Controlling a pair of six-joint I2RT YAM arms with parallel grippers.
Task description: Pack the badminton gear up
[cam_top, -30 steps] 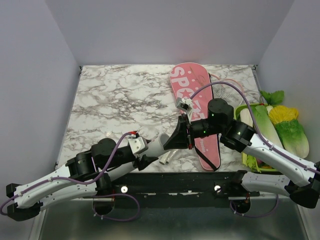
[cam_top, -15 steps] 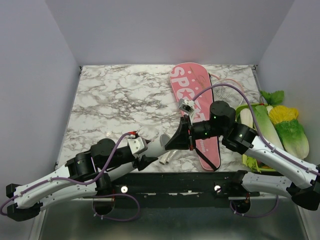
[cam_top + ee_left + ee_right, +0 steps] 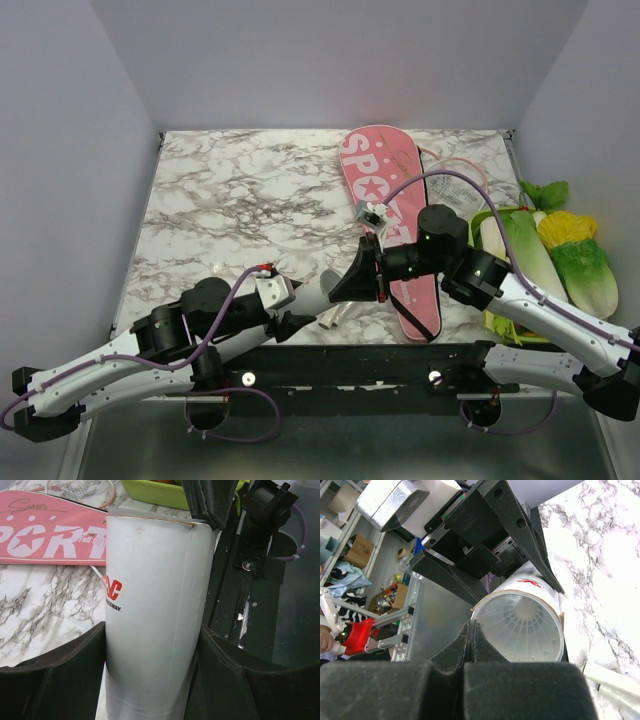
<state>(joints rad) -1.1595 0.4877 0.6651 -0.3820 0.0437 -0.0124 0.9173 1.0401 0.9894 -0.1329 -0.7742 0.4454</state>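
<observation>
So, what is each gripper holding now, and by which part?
Left gripper clamps the white tube around its body. Right gripper is shut at the tube's open rim; a pinch cannot be told.

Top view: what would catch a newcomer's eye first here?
The white tube, gripped by the left gripper near the marble table's front edge, with the shut right gripper at its open end. Behind them lies the long pink bag lettered SPORT, on the table's right side.

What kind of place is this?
Probably a robot lab, not a home: a left arm and right arm are bolted beside a marble table, plain white walls box it in, and boxes sit on cluttered shelves beyond.
</observation>
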